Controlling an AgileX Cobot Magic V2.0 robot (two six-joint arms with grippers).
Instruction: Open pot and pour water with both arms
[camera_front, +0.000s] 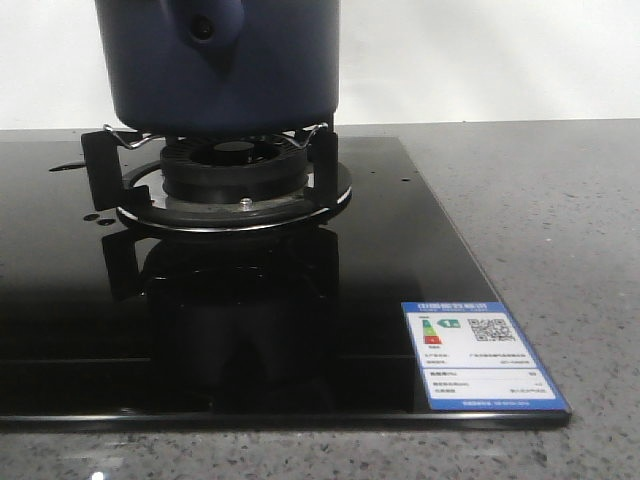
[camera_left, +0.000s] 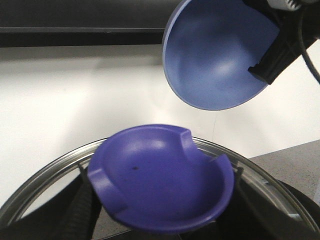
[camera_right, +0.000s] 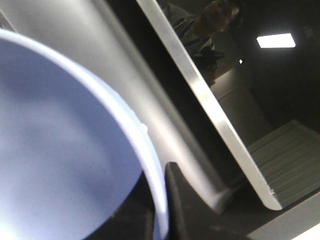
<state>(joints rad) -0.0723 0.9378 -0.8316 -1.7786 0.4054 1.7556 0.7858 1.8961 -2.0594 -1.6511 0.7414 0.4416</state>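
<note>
The dark navy pot (camera_front: 220, 60) stands on the burner, its side knob with a round hole (camera_front: 205, 28) facing the front camera. No gripper shows in the front view. My left gripper (camera_left: 162, 196) is shut on the purple notched knob (camera_left: 160, 170) of a steel-rimmed glass lid (camera_left: 45, 172). A lighter-blue bowl (camera_left: 215, 55) hangs tilted above the lid. My right gripper (camera_left: 265, 67) pinches its rim. A thin line drops from the bowl's lower edge. In the right wrist view the bowl (camera_right: 55, 150) fills the left part of the frame, its rim clamped in the right gripper (camera_right: 162, 200).
A black burner stand (camera_front: 235, 170) with wire supports carries the pot on a glossy black glass cooktop (camera_front: 250, 320). A blue-and-white label (camera_front: 480, 355) sits on the cooktop's near right corner. Grey stone counter (camera_front: 540, 200) lies to the right, with a white wall behind.
</note>
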